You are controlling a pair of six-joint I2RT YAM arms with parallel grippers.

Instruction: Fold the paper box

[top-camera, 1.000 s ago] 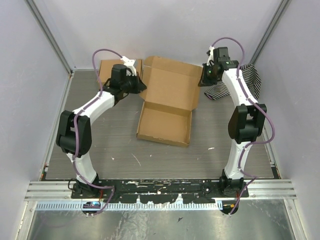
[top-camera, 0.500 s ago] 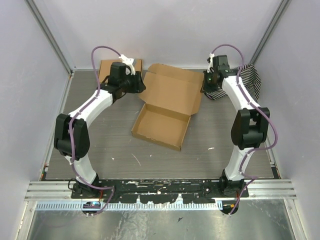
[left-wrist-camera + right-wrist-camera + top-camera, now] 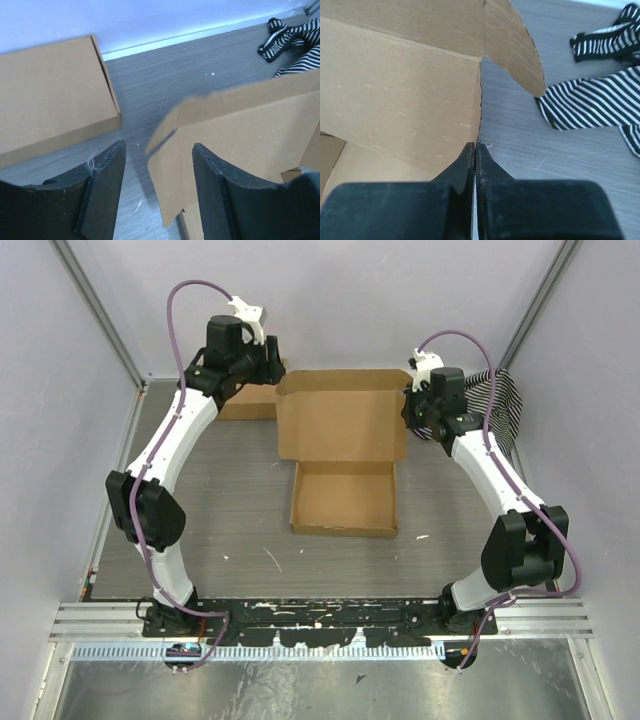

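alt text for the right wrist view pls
The right gripper is shut on the raised side edge of the box. A rounded flap of the box sticks out above it, and a striped cloth lies on the grey table to the right.

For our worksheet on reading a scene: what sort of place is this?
Probably a robot lab test cell. Plain walls and metal posts close in a table, a left arm and right arm are bolted to a rail at its edge, and the props include a box and a cloth.
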